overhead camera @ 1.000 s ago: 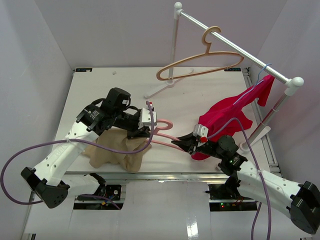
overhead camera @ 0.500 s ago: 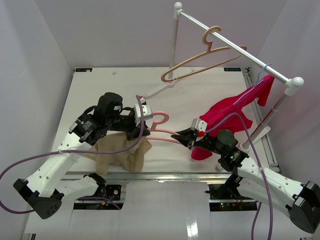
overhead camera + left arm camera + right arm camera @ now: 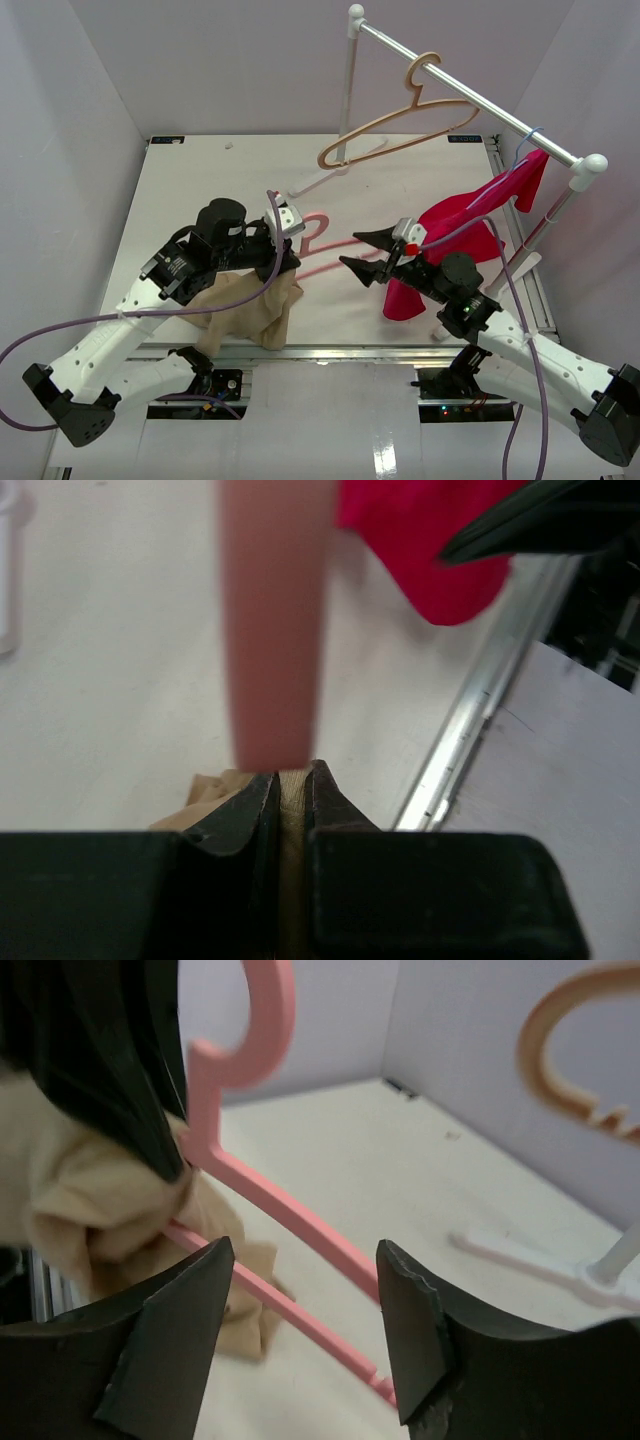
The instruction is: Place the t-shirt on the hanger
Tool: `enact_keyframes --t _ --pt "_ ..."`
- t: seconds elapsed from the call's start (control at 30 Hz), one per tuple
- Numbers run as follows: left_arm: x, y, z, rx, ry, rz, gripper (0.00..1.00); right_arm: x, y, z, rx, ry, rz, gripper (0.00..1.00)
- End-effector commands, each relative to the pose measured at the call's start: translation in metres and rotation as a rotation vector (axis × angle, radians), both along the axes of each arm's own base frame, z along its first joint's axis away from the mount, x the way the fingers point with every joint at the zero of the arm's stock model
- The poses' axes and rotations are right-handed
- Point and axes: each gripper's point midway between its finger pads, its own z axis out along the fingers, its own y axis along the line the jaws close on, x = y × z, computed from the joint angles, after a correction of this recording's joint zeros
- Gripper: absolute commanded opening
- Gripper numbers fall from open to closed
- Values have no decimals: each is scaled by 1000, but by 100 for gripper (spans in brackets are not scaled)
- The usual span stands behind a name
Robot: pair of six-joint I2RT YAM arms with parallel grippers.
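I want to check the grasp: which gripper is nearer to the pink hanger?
Left. The left gripper is shut on the t-shirt, close against the hanger; the right gripper is open, the hanger's end loose between its jaws.

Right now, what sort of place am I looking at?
Probably a robot test cell for clothes handling: white walls around a table, a left arm and right arm at its near edge, and a clothes rail.

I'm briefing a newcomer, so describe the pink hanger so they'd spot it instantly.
Look at the white table, between the left and right jaws. The hanger there is thin pink plastic, one end at the tan t-shirt; the peach one hangs on the rail.
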Motion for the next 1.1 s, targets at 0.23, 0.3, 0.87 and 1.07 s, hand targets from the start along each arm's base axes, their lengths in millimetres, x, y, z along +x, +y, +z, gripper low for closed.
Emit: enact_keyframes --t 0.23,0.3,0.87,1.07 --pt "50 56 68 -231 -195 525 0 23 -32 91 262 108 -216 66" --pt "49 59 70 -267 -199 545 0 21 -24 87 242 144 -183 56" --pt "-10 56 113 -610 -185 379 0 -22 100 -25 83 336 170 58" --pt "-40 56 130 -684 -200 262 0 -48 106 -63 95 358 295 66"
